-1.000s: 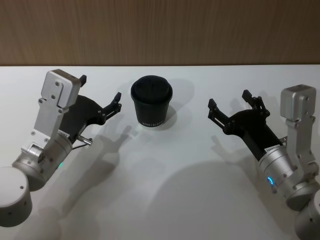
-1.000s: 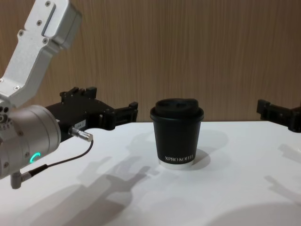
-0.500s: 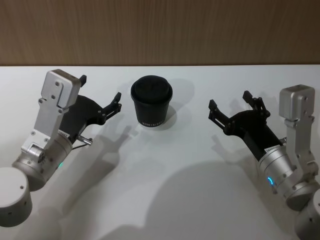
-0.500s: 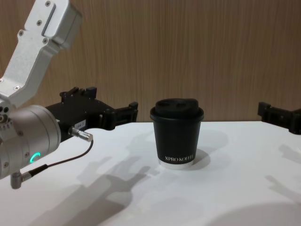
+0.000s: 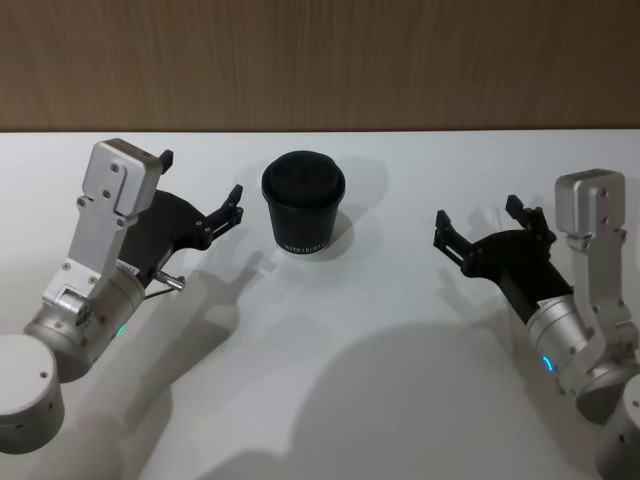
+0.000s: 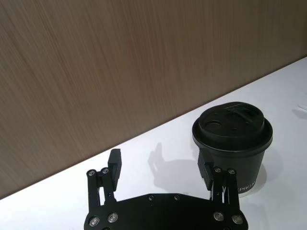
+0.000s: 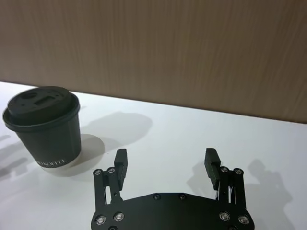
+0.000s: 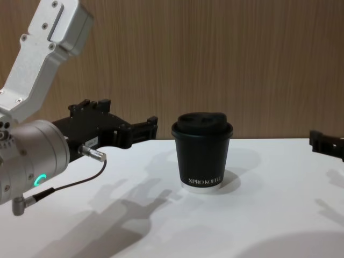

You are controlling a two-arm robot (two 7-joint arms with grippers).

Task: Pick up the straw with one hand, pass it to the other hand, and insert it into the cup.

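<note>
The black lidded cup (image 5: 303, 203) stands upright at the back middle of the white table, with white lettering low on its side (image 8: 203, 153). My left gripper (image 5: 200, 178) hovers to the cup's left, open and empty, one finger close beside the cup (image 6: 232, 139). My right gripper (image 5: 480, 215) hangs to the cup's right, well apart from it, open with nothing between its fingers (image 7: 166, 160). One of its fingers (image 8: 325, 142) pokes in at the chest view's right edge. The straw is barely in view at the left wrist view's right edge.
The white table (image 5: 330, 350) runs back to a brown wood-grain wall (image 5: 320, 60). Arm shadows fall across the table's front half. A thin dark cable (image 8: 64, 185) loops from my left wrist.
My right gripper has drawn back to the right, away from the cup. The left arm and the cup have not moved.
</note>
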